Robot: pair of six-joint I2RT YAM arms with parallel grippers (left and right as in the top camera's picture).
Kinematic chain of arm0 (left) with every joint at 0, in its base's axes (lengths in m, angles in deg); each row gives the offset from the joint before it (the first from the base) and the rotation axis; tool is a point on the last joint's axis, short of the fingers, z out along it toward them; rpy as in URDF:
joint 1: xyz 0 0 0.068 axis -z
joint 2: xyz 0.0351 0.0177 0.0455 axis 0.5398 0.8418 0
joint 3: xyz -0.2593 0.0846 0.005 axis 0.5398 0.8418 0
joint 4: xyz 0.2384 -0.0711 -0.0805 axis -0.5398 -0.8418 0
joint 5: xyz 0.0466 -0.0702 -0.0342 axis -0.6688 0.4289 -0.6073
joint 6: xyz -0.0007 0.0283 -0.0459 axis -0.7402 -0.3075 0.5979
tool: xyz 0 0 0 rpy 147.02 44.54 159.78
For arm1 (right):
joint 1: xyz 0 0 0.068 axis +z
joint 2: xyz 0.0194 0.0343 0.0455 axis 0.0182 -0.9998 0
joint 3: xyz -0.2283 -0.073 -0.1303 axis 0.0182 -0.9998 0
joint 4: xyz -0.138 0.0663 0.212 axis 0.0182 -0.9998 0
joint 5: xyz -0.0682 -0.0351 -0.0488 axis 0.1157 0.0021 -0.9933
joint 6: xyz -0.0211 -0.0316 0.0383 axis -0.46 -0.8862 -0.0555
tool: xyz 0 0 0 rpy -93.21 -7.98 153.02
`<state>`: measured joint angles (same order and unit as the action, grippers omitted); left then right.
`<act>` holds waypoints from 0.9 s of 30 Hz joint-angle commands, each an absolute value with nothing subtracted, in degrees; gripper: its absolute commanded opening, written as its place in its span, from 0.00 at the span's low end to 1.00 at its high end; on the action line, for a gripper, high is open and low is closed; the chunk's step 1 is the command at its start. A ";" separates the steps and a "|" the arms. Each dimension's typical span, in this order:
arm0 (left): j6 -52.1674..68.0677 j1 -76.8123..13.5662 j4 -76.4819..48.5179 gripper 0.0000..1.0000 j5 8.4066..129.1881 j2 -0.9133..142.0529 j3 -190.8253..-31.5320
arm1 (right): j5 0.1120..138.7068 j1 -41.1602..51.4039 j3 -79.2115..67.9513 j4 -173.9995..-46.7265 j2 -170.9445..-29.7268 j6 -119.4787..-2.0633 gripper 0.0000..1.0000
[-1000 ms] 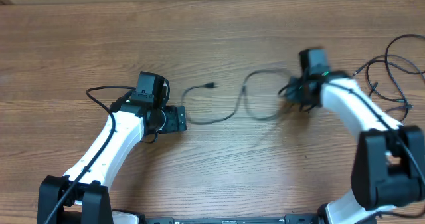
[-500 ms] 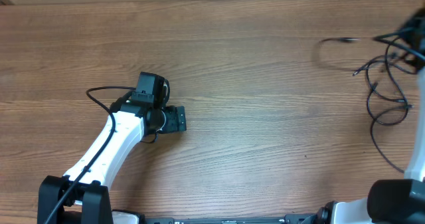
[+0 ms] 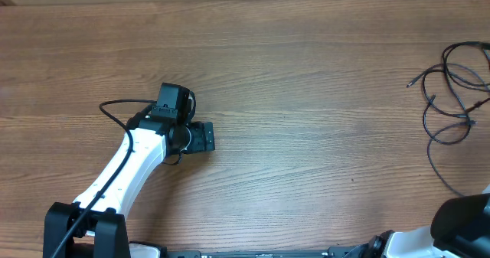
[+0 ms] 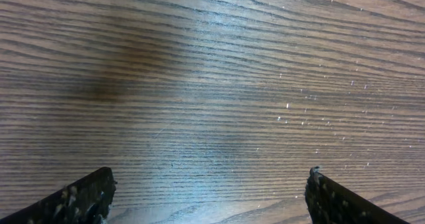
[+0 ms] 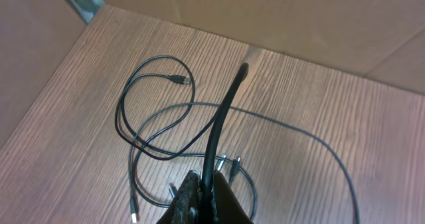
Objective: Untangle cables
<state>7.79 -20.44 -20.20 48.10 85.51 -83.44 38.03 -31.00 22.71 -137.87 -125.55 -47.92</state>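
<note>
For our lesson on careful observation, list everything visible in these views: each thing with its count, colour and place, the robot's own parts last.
table: one, brown wood grain, under everything
cables: a few, exact count unclear, black, tangled loops at the table's right edge; one strand rises from the right gripper
boards: two, plain brown, behind the table edge in the right wrist view
left arm: one, white and black, lower left
left gripper: one, black, open over bare wood
right arm: one, black, bottom right corner, mostly out of view
right gripper: one, dark, shut on a cable strand
</note>
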 commanded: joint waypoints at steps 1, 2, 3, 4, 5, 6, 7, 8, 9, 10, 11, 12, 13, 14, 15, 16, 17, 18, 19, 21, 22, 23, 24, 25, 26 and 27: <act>9.03 -20.55 -20.03 0.91 48.75 85.81 -83.09 | 40.13 -31.13 22.99 -137.52 -127.36 -47.02 0.04; 9.03 -20.55 -20.05 0.91 48.73 85.81 -83.09 | 41.62 -31.13 22.99 -137.56 -127.76 -47.04 0.04; 9.03 -20.55 -20.03 0.91 48.73 85.81 -83.09 | 42.67 -31.13 22.99 -137.65 -128.00 -47.04 0.13; 9.03 -20.55 -20.03 0.91 48.73 85.81 -83.09 | 44.15 -31.13 22.99 -137.76 -128.21 -47.04 0.30; 9.01 -20.55 -19.98 0.91 48.73 85.84 -83.09 | 45.42 -31.13 22.99 -137.98 -128.39 -47.13 0.43; 9.03 -20.55 -19.98 0.91 48.73 85.81 -83.09 | 46.86 -31.13 22.97 -138.20 -128.50 -47.77 0.54; 9.01 -20.55 -19.98 0.91 48.71 85.81 -83.09 | 47.91 -31.13 22.97 -138.24 -128.50 -48.25 0.63; 9.01 -20.55 -19.98 0.91 48.71 85.81 -83.09 | 48.90 -31.13 22.97 -138.35 -128.50 -48.71 0.68; 9.01 -20.55 -19.98 0.91 48.73 85.81 -83.09 | 49.95 -31.13 22.99 -138.42 -128.50 -49.56 0.71; 9.01 -20.55 -19.98 0.91 48.73 85.81 -83.09 | 50.75 -31.11 22.99 -138.68 -128.50 -49.93 0.74; 9.01 -20.55 -20.00 0.91 48.71 85.81 -83.09 | 51.76 -31.11 22.99 -139.18 -128.50 -50.06 0.75; 9.03 -20.55 -19.98 0.91 48.73 85.81 -83.09 | 53.05 -31.13 22.99 -139.79 -128.50 -50.06 0.78; 9.01 -20.55 -19.98 0.91 48.73 85.81 -83.09 | 54.54 -31.11 22.97 -140.43 -128.50 -50.37 0.82; 9.01 -20.55 -19.98 0.91 48.73 85.81 -83.11 | 57.07 -31.11 22.99 -141.26 -128.50 -51.53 0.85; 8.97 -20.55 -19.98 0.90 48.71 85.79 -83.25 | 61.38 -31.11 22.99 -142.50 -128.50 -54.15 0.89; 8.59 -20.55 -20.00 0.91 48.73 85.79 -83.51 | 65.31 -31.11 22.97 -143.53 -128.50 -56.81 0.92; 7.55 -20.55 -20.09 0.91 48.73 85.79 -83.97 | 69.49 -31.06 22.97 -144.49 -128.50 -60.05 0.95; 6.41 -20.55 -20.33 0.91 48.69 85.79 -84.67 | 73.25 -30.97 22.99 -145.54 -128.50 -63.13 0.98; 5.25 -20.55 -20.68 0.93 48.67 85.79 -85.61 | 75.78 -30.84 22.99 -146.46 -128.50 -64.97 1.00; 4.20 -20.55 -21.71 0.96 48.43 85.79 -88.14 | 78.51 -30.04 22.99 -148.38 -128.50 -67.79 1.00; 3.96 -20.55 -22.36 0.98 48.10 85.79 -89.72 | 78.60 -29.29 22.99 -149.30 -128.50 -68.42 1.00; 4.00 -20.55 -22.98 0.99 47.73 85.79 -91.31 | 78.60 -28.33 22.99 -150.18 -128.50 -69.32 1.00; 4.03 -20.55 -23.63 1.00 47.25 85.79 -93.02 | 78.60 -27.30 22.99 -150.87 -128.50 -70.58 1.00; 4.03 -20.57 -24.44 1.00 46.44 85.79 -94.83 | 78.38 -25.73 22.99 -151.66 -128.50 -72.03 1.00; 4.07 -20.64 -25.31 1.00 45.56 85.79 -96.60 | 77.86 -24.42 22.99 -152.06 -128.50 -72.27 1.00; 4.07 -20.71 -26.43 1.00 44.78 85.79 -98.39 | 77.35 -22.54 22.99 -152.47 -128.50 -73.25 1.00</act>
<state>5.60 -20.44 -25.05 47.42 85.73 -92.45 74.80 -27.06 22.71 -151.86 -128.63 -67.33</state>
